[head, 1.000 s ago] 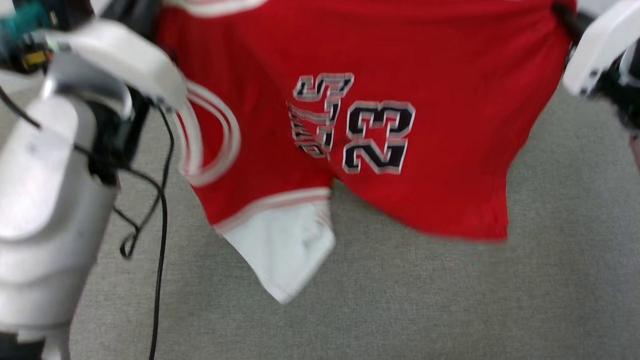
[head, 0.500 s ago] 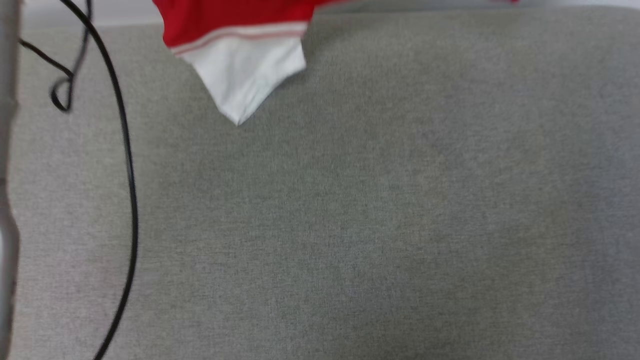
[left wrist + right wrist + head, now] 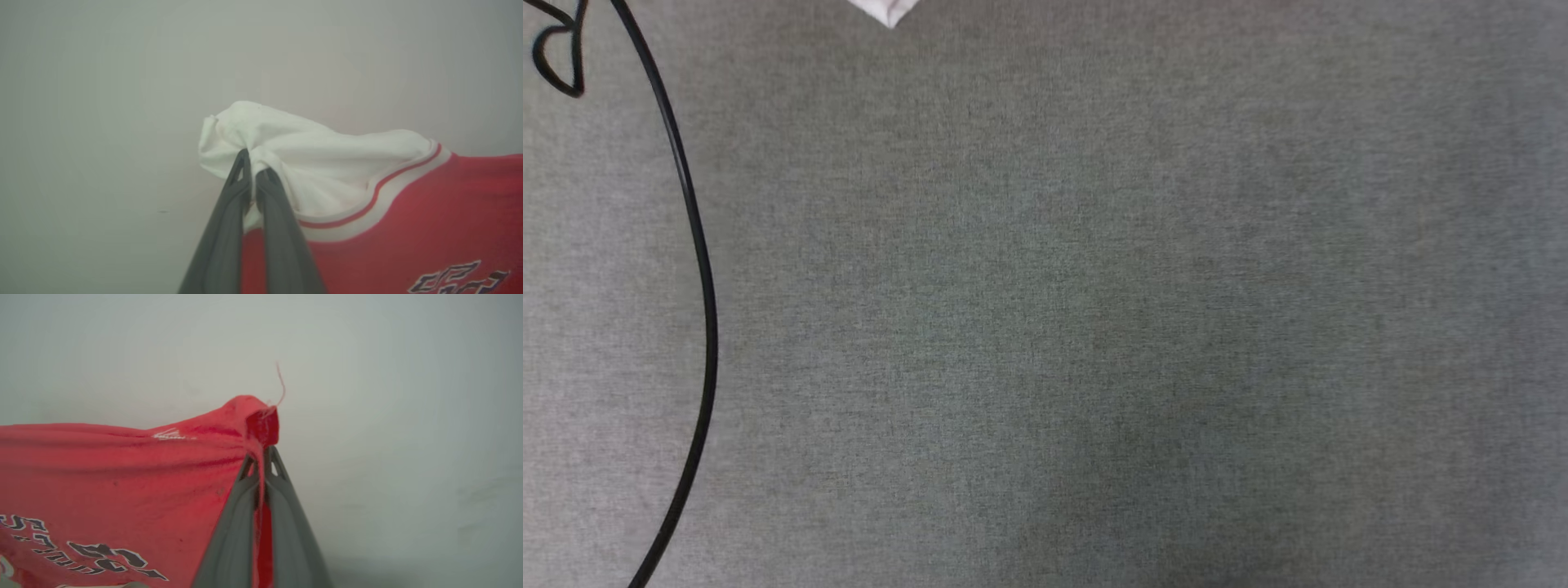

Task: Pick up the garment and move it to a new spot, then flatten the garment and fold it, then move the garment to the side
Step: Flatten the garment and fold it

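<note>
The garment hangs stretched between my two grippers. In the left wrist view my left gripper (image 3: 254, 163) is shut on a bunched white sleeve of the garment (image 3: 408, 228), whose red body with striped trim runs off to the right. In the right wrist view my right gripper (image 3: 261, 457) is shut on a red corner of the garment (image 3: 122, 477), with black white-outlined letters at the lower left. In the head view only the white tip of the garment (image 3: 886, 10) pokes in at the top edge.
A grey fabric surface (image 3: 1094, 327) spans the head view. A black cable (image 3: 698, 269) curves down its left side, with a small loop (image 3: 560, 61) at the top left. Pale blank background lies behind the garment in both wrist views.
The head view has swung downward: the garment and both arms slid up out of the picture, leaving just the sleeve tip at the top edge. That is both camera and arm motion.
</note>
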Controlling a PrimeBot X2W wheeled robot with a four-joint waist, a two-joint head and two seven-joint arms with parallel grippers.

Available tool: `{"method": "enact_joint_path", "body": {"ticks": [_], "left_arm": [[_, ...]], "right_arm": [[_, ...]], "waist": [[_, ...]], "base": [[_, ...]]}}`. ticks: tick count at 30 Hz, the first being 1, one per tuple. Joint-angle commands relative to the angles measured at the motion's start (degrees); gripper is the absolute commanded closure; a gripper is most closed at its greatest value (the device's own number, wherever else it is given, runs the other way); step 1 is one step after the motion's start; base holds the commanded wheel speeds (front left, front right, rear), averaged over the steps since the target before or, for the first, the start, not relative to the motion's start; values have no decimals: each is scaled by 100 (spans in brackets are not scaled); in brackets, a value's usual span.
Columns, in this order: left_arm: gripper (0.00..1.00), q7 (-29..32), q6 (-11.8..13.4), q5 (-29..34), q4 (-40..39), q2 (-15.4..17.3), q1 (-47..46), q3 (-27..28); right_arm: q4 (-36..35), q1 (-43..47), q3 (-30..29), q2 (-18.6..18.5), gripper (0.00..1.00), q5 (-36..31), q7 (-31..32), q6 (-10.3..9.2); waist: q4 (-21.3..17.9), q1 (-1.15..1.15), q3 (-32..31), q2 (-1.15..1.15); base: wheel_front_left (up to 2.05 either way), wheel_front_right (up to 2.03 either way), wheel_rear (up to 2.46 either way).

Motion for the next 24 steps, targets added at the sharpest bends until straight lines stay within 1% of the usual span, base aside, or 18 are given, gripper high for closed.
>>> {"method": "enact_joint_path", "body": {"ticks": [1, 6, 11, 14, 17, 21, 24], "left_arm": [[100, -55, -56, -54, 129, 3, 16, 29], [100, -182, -251, -260, 569, -104, 266, 66], [100, -425, -431, -579, 920, -185, 778, 191], [100, -575, -515, -781, 998, -188, 1187, 250], [100, -736, -560, -949, 996, -146, 1797, 262], [100, -917, -570, -1126, 804, -92, 2743, 192], [100, -978, -574, -1226, 556, -149, 3521, 127]], "right_arm": [[49, -35, -13, 40, 100, -38, -24, -10], [116, 262, 58, 126, 100, 39, -24, -10], [5, 753, 341, 88, 100, 274, -10, -10], [-158, 1196, 593, -20, 100, 486, 27, -10], [-398, 1815, 903, -180, 100, 756, -35, -10], [-795, 2765, 1249, -434, 100, 1162, -156, -11], [-1166, 3539, 1465, -696, 100, 1417, -292, -12]], "waist": [[44, -1, 185, 0], [89, -1, 300, 0], [124, -1, 240, 0], [135, -1, 130, 0], [132, -1, -81, 0], [159, -1, -453, 0], [247, -1, -750, 0]], "base": [[0, 0, 0], [0, 0, 0], [0, 0, 0], [0, 0, 0], [0, 0, 0], [0, 0, 0], [0, 0, 0]]}}
